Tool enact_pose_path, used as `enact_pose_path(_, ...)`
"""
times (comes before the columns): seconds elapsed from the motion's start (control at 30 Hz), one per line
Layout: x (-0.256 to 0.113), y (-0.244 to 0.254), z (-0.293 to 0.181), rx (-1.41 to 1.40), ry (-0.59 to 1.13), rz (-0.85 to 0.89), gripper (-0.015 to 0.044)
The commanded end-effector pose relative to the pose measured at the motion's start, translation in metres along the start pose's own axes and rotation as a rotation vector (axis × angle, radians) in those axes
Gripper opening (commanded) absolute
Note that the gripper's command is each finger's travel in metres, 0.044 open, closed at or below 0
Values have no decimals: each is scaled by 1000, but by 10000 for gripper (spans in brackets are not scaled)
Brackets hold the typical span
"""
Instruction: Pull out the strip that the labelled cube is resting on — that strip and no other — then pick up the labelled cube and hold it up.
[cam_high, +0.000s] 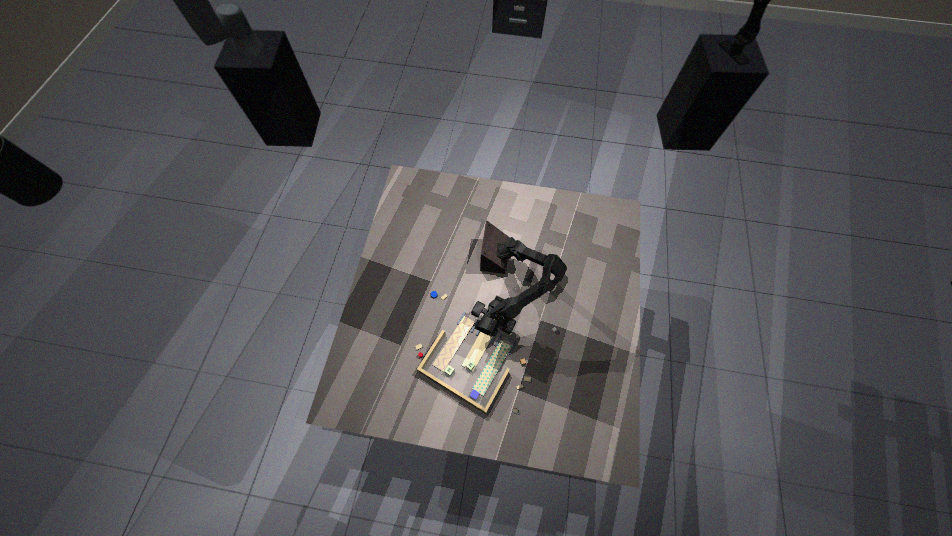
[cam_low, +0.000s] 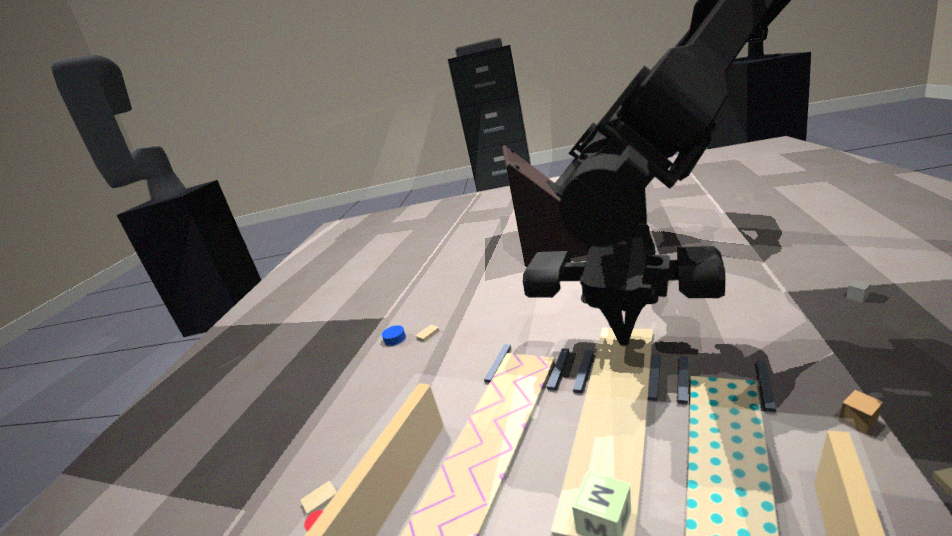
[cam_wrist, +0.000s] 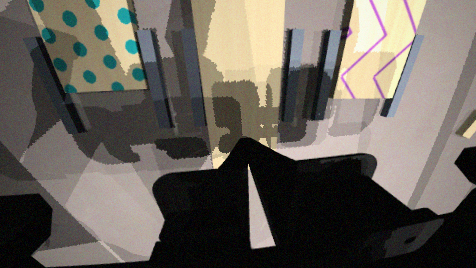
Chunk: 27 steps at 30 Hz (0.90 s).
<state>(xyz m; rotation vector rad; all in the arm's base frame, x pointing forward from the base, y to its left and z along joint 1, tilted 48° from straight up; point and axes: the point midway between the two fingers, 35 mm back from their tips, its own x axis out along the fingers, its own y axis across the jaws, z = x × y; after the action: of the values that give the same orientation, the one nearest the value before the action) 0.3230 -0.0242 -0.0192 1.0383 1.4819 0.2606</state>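
A pale green cube marked M (cam_high: 470, 366) (cam_low: 601, 504) rests on the plain strip (cam_high: 478, 349) (cam_low: 616, 426) (cam_wrist: 245, 40), the middle one. That strip's arm-side end sticks out past its dark rails. The zigzag strip (cam_high: 455, 346) (cam_low: 492, 432) (cam_wrist: 370, 65) and the dotted strip (cam_high: 492, 366) (cam_low: 729, 466) (cam_wrist: 100, 55) lie on either side, between their own rails. My gripper (cam_low: 624, 340) (cam_wrist: 244, 143) is shut and points down at the plain strip's arm-side end. Whether the tips press on it is hard to tell.
A second green cube (cam_high: 449, 370) and a blue cube (cam_high: 474, 394) stand at the other strips' far ends. A low wooden wall (cam_high: 453, 390) (cam_low: 379, 466) surrounds three sides. A blue disc (cam_high: 434, 294) (cam_low: 393, 334), an orange block (cam_low: 861, 409) and a grey cube (cam_low: 858, 291) lie outside.
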Motion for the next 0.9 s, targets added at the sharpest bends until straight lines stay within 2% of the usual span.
enact_pose_path(0.0, 5, 0, -12, 8, 19, 1, 0)
enact_pose_path(0.87, 4, 1, -52, 10, 21, 1, 0)
